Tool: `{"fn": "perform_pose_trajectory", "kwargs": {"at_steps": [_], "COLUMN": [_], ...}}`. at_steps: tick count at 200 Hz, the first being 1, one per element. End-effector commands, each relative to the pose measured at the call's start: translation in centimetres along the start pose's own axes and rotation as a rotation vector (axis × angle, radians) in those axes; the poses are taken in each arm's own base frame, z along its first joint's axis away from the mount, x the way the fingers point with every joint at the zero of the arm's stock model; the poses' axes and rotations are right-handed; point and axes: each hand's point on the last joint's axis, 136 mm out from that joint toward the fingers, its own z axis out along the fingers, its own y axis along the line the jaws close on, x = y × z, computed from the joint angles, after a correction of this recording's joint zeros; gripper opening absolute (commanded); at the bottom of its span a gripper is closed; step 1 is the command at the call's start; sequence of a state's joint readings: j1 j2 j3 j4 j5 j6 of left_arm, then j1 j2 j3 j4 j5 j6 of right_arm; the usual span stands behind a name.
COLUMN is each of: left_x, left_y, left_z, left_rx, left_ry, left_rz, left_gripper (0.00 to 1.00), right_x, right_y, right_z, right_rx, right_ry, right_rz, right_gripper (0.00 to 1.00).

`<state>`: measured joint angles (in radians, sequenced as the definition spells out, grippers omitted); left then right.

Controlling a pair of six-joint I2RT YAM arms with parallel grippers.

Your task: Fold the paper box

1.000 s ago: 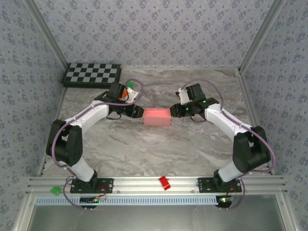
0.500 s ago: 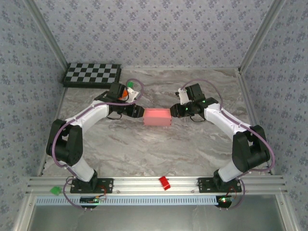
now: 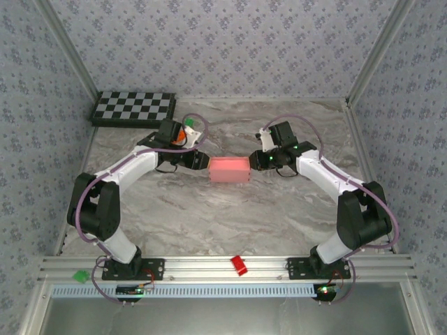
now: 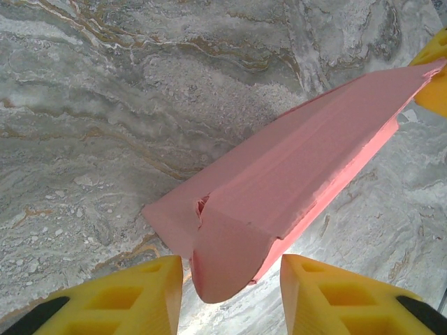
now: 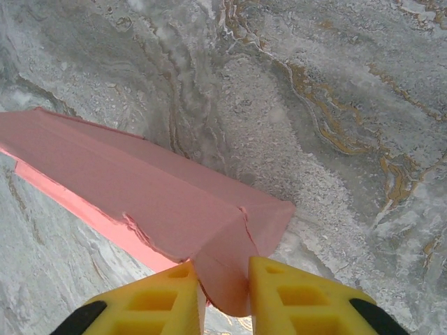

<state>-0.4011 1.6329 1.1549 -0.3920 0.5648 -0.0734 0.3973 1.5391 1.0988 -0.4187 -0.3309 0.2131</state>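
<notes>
While the paper box (image 3: 229, 169) lies at the middle of the marble table (image 3: 230, 216) between both arms, the right gripper (image 5: 223, 287) is clamped on its end flap; the left gripper (image 4: 230, 283) straddles the opposite flap, fingers (image 4: 140, 296) apart, a sliver of gap beside one.

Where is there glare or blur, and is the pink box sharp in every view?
Top external: even, soft light, faint shadows, the paper box sharp. Left wrist: a white glare patch on the table beneath the box's end flap. Right wrist: a smaller bright spot there too; box edges sharp.
</notes>
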Motion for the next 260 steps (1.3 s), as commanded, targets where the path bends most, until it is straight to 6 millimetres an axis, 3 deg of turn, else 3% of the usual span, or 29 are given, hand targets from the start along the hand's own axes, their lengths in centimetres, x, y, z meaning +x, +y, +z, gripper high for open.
{"fn": "perform_pose_trajectory", "kwargs": {"at_steps": [1, 125, 260], "left_x": [-1.4, -1.2, -1.2], "left_y": [-0.9, -1.1, -2.2], "left_z": [-0.5, -1.0, 0.0], "left_rx": [0.031, 0.022, 0.057], "left_ry": [-0.026, -0.024, 0.002], "left_rz": [0.012, 0.01, 0.01], "left_gripper": [0.4, 0.42, 0.28], "right_x": [-0.7, -0.4, -0.8], "right_y": [0.4, 0.0, 1.0], "right_z": [-0.5, -0.8, -0.7], "right_rx": [0.006, 0.054, 0.04], "right_ry": [-0.007, 0.009, 0.007], "right_rz": [0.001, -0.016, -0.029], "right_gripper": [0.22, 0.25, 0.18]}}
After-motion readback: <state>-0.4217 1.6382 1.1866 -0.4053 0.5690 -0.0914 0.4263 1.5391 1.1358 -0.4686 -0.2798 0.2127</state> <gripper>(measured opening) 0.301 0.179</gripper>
